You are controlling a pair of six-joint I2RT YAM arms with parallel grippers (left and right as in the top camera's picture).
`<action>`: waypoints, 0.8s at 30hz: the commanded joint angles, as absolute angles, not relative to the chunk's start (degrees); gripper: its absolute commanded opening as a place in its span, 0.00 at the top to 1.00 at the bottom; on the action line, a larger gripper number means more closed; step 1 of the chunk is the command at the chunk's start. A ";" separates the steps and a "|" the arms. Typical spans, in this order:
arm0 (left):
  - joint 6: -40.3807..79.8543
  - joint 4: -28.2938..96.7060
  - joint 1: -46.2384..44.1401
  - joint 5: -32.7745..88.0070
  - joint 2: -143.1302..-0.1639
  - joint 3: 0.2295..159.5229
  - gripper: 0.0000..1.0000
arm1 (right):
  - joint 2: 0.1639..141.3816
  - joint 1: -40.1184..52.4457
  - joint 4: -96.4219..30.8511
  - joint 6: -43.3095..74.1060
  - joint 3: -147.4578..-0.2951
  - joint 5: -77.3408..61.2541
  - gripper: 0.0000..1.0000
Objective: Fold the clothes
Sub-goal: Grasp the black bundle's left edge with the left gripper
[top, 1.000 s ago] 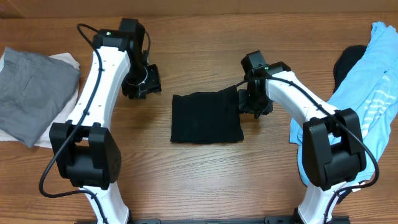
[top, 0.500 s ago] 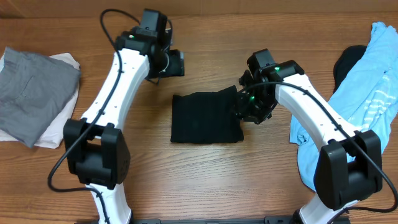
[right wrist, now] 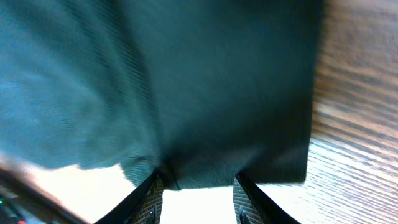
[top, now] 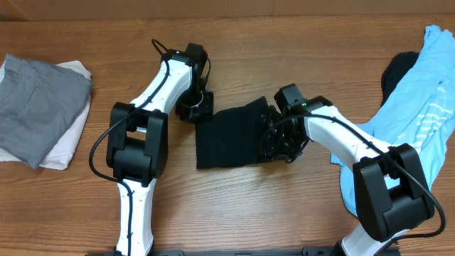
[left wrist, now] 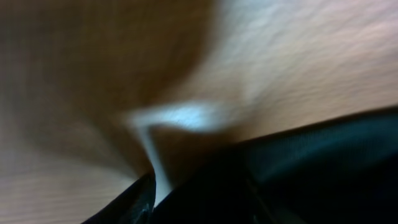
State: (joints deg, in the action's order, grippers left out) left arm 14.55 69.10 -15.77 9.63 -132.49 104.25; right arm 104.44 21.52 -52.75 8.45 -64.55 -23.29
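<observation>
A black garment [top: 231,135], folded into a rough square, lies at the table's middle. My left gripper [top: 193,107] is low at its far left corner. The left wrist view is blurred, showing one finger and black cloth [left wrist: 311,174], so its jaw state is unclear. My right gripper [top: 277,139] is at the garment's right edge. In the right wrist view its fingers [right wrist: 199,196] stand apart with the black cloth's edge [right wrist: 217,124] between them. A light blue white-striped shirt [top: 419,107] lies heaped at the far right.
A folded grey garment [top: 35,107] rests on a white one [top: 67,142] at the left edge. A dark cloth [top: 398,71] lies under the blue shirt's upper part. The table [top: 284,213] is bare wood in front.
My left gripper swung from the far side down to the black garment's far left corner. My right gripper moved in onto its right edge. The garment's right side is now skewed.
</observation>
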 commanded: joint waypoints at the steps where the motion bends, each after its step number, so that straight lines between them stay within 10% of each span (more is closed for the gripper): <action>1: 13.72 77.30 -16.05 3.11 -134.50 103.55 0.59 | 105.56 21.76 -51.62 6.57 -63.05 -13.67 0.60; 14: 17.43 91.96 -15.99 -0.64 -134.02 103.63 0.65 | 106.76 15.62 -36.40 5.89 -63.07 -0.67 0.59; 19: 16.27 84.73 -15.99 3.05 -128.09 103.72 0.64 | 106.74 14.26 -39.13 5.98 -63.09 -0.69 0.38; 24: 9.65 68.86 -15.99 14.66 -120.51 103.72 0.17 | 106.74 14.28 -39.79 6.17 -63.09 -0.73 0.29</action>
State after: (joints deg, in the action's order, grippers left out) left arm 14.24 73.63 -15.77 5.96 -127.59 103.09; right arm 106.34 14.37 -39.13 5.98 -63.33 -1.61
